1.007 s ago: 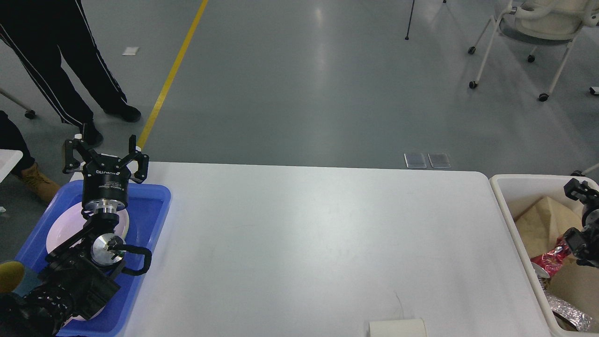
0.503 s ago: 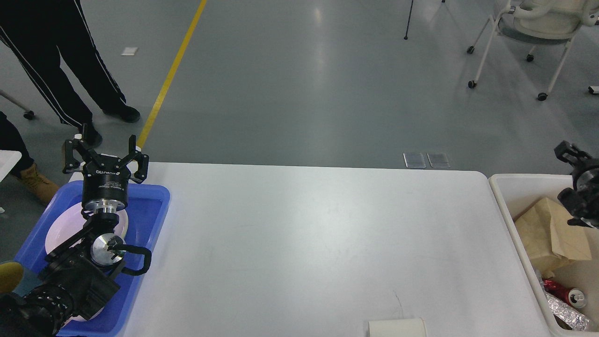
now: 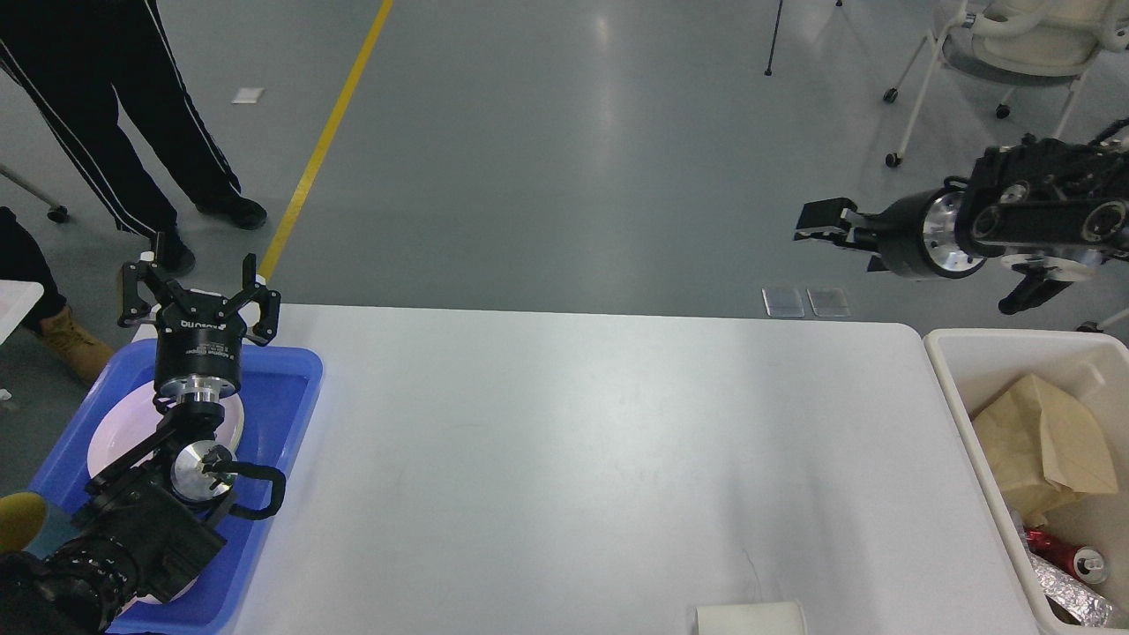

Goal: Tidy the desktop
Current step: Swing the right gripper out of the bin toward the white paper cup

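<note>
The white desktop [image 3: 573, 459] fills the middle of the head view. My left gripper [image 3: 198, 289] is open and empty; it is held above the far end of the blue tray [image 3: 295, 397] on the desktop's left. My right gripper [image 3: 829, 225] is raised high above the desktop's far right corner and points left. It is seen side-on, so I cannot tell how its fingers stand. Nothing shows in it.
A white plate [image 3: 123, 428] lies in the blue tray. A cream bin [image 3: 948, 370] at the right holds brown paper [image 3: 1045, 441], a red can [image 3: 1072, 557] and foil [image 3: 1072, 598]. A small white block [image 3: 750, 617] sits at the front edge. A person [image 3: 132, 115] stands at the far left.
My right arm has risen out of the cream bin and swung up and left to above the desktop's far right corner. The left arm has not moved.
</note>
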